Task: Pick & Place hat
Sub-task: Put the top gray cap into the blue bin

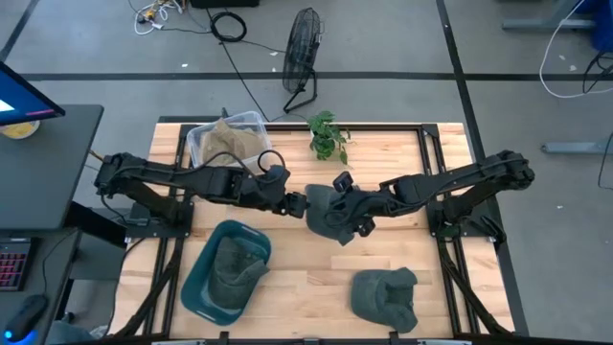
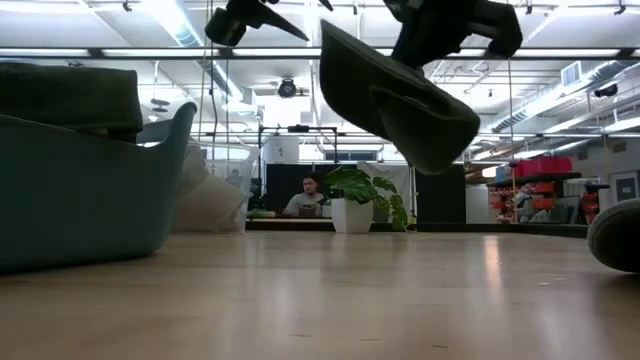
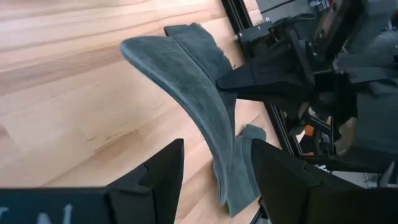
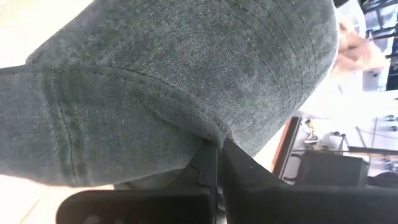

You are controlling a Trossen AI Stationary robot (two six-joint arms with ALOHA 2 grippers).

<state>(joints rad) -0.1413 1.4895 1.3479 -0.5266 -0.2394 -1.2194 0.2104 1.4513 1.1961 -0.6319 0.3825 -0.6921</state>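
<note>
On the left, a teal bin [image 1: 201, 278] holds 1 cap [image 1: 235, 268]. The left tool [image 1: 295, 204] sits mid-surface, its fingers [image 3: 163, 171] apart, right at the brim of the hat [image 1: 329, 213]. That hat hangs in the air above the wooden surface [image 1: 316, 273], clamped by the right tool [image 1: 347, 213]. Another cap [image 1: 385, 297] lies at the front right.

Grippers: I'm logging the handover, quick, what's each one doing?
Left gripper: open, next to the hat's brim.
Right gripper: shut on the hat, held above the table.
</note>
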